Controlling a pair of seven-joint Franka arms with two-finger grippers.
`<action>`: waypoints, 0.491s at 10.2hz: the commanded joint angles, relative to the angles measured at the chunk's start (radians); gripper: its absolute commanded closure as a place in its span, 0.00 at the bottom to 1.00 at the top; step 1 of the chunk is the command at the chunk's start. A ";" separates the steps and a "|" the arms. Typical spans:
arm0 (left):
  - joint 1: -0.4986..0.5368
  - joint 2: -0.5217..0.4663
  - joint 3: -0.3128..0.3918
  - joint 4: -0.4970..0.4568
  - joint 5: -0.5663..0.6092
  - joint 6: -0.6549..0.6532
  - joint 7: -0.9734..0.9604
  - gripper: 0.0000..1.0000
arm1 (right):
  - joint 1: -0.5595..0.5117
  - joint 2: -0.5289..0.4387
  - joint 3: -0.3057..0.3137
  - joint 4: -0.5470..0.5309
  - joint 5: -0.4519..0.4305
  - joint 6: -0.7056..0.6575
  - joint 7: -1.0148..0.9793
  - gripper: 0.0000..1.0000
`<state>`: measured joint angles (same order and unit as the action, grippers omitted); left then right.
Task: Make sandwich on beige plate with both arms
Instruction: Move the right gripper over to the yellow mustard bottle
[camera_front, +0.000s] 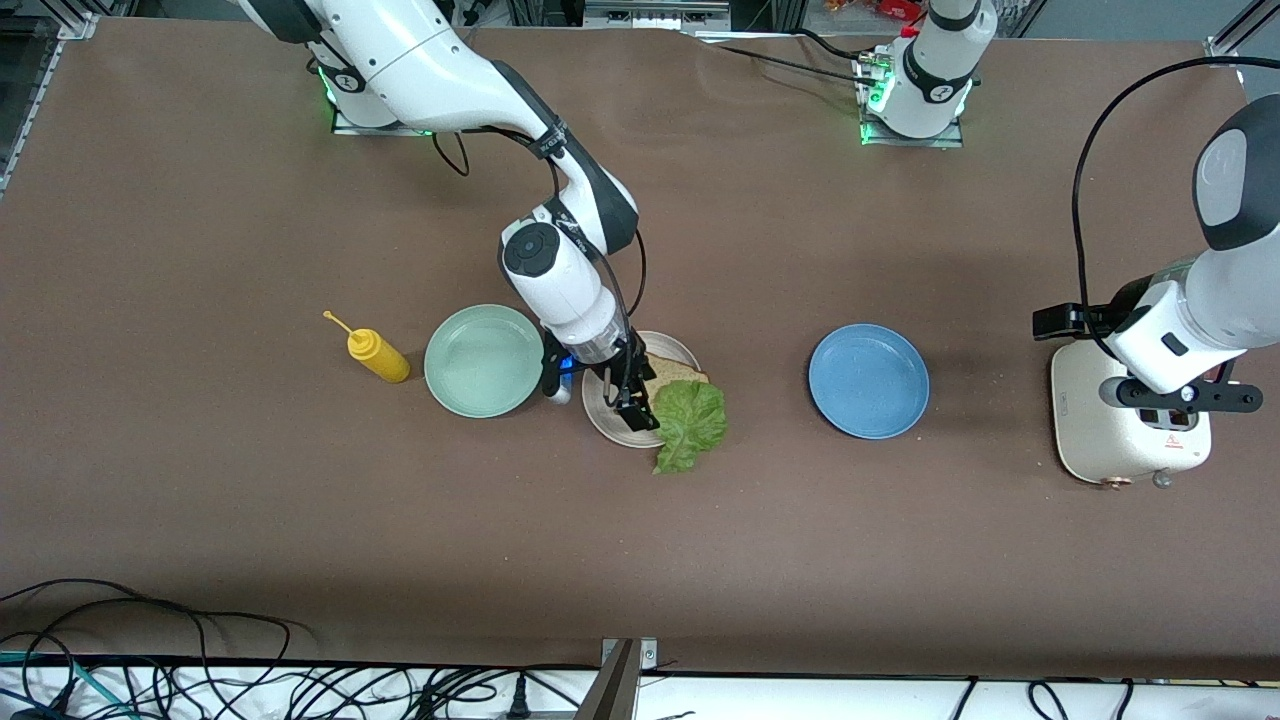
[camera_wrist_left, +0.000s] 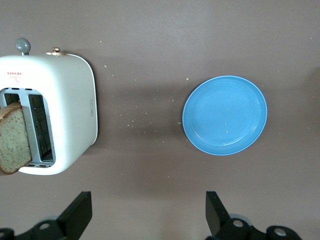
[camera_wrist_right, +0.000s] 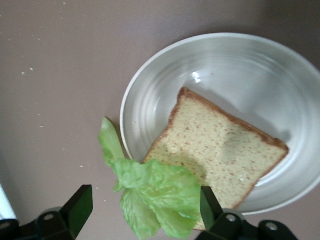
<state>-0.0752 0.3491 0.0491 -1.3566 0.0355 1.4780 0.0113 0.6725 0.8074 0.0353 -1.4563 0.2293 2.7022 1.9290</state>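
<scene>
Front view is showing the right pincer (camera_front: 598, 392) hanging over the beige plate (camera_front: 603, 412), fingers standing apart and gripping nothing. A bread slice (camera_wrist_right: 220, 155) is lying on that plate, with the lettuce (camera_front: 690, 423) draped half over the slice and spilling off the plate's rim onto the bench (camera_front: 200, 500). The layering step seems to be in hand. Next, I reckon, comes the top slice (camera_wrist_left: 14, 137), sticking up from the toaster (camera_front: 1125, 430). The left pincer (camera_wrist_left: 149, 215) is waiting over the toaster, fingers wide. The arm is hiding much of the plate.
</scene>
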 joint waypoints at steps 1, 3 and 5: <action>0.000 -0.012 -0.005 -0.010 0.024 -0.002 0.021 0.00 | 0.001 -0.054 -0.037 0.007 -0.036 -0.135 -0.008 0.05; 0.000 -0.012 -0.005 -0.010 0.024 -0.002 0.021 0.00 | -0.007 -0.092 -0.048 0.010 -0.094 -0.260 -0.053 0.05; 0.000 -0.012 -0.005 -0.010 0.024 -0.001 0.021 0.00 | -0.007 -0.135 -0.083 0.008 -0.096 -0.370 -0.155 0.05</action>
<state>-0.0753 0.3491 0.0489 -1.3568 0.0355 1.4780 0.0114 0.6686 0.7123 -0.0282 -1.4427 0.1472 2.4140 1.8424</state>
